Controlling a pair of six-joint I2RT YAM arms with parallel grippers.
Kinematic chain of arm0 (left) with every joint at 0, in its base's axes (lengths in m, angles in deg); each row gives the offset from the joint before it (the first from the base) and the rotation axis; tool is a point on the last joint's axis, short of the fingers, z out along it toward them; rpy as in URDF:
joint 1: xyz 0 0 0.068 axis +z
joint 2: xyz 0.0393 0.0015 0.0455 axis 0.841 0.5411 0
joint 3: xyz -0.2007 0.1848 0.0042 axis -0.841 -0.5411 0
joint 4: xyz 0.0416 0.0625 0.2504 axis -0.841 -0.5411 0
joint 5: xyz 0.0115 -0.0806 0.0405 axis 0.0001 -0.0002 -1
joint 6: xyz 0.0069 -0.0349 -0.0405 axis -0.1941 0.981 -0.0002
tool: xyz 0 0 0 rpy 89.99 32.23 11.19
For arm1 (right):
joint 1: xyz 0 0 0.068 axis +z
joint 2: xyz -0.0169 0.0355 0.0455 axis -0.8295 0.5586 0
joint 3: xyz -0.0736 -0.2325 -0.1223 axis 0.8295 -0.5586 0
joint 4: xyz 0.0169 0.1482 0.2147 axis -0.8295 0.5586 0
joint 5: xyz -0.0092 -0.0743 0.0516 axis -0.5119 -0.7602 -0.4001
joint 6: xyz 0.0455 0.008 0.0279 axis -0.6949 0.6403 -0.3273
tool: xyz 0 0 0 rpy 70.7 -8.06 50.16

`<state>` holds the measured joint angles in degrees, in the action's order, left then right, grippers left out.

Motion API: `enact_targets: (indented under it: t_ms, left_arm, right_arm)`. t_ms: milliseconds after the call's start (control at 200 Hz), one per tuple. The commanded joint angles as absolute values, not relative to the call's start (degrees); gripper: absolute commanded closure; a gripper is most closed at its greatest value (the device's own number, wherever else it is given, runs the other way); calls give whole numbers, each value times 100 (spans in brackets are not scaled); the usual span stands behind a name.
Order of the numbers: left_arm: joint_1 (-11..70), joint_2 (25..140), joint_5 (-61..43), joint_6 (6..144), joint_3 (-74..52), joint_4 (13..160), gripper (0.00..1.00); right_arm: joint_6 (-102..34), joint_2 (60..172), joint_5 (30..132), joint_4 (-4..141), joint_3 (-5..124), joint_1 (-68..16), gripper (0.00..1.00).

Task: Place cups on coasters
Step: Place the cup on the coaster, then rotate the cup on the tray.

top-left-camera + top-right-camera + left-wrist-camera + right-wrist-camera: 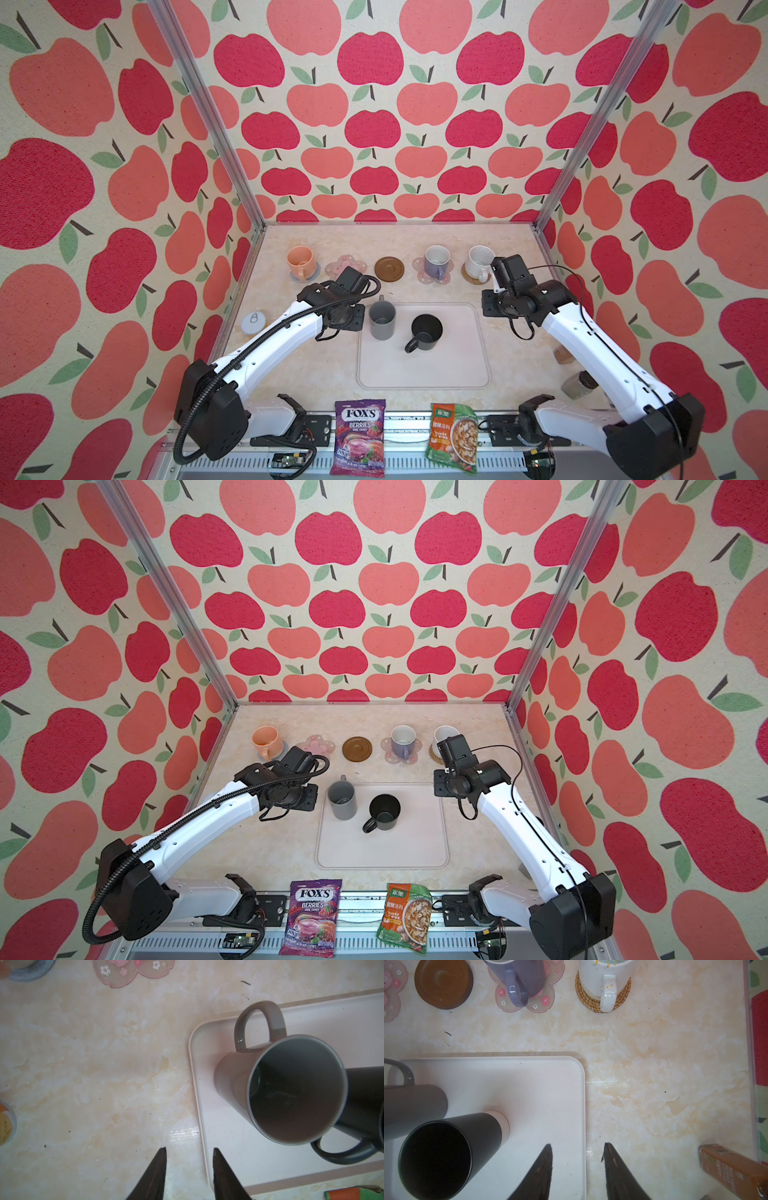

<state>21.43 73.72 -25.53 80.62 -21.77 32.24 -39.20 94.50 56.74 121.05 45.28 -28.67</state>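
Tray holds grey mug, black mug, upright. Left gripper jaws apart, empty, over tray's left edge, grey mug just beside. Right gripper apart, empty, over right edge, black mug near. Far row: peach mug on blue-grey coaster, lavender mug on pink coaster, speckled mug on rattan coaster; flower coaster, brown coaster uncovered.

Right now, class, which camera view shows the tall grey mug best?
The left wrist view: the grey mug sits close, with its rim, inside and handle clear. Both top views show it small, upright on the tray. The right wrist view catches only its side and part of the handle.
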Motion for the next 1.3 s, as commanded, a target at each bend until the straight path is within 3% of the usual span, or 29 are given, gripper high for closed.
enact_targets:
  t_ms: [0, 215, 620, 960, 1296]
  left_arm:
    - [2036, 7347, -2460, 7735, -1924, 2862, 60]
    - [2118, 7276, -2703, 7662, -2006, 2946, 60]
    - [3129, 8174, -2178, 7863, -1537, 3881, 61]
    - [2689, 9977, -2113, 7674, 190, 3701, 61]
    - [2385, 11019, -1851, 7611, 876, 3423, 61]
  right_arm:
    - [-4020, 9316, 5736, 12187, 4409, -2828, 56]
    - [-4223, 9630, 6121, 11634, 4365, -2777, 56]
    - [-3823, 9821, 5592, 11779, 4386, -2660, 57]
    - [-3793, 9535, 5586, 11682, 4111, -2660, 57]
    - [-3670, 9534, 5541, 11693, 4011, -2667, 56]
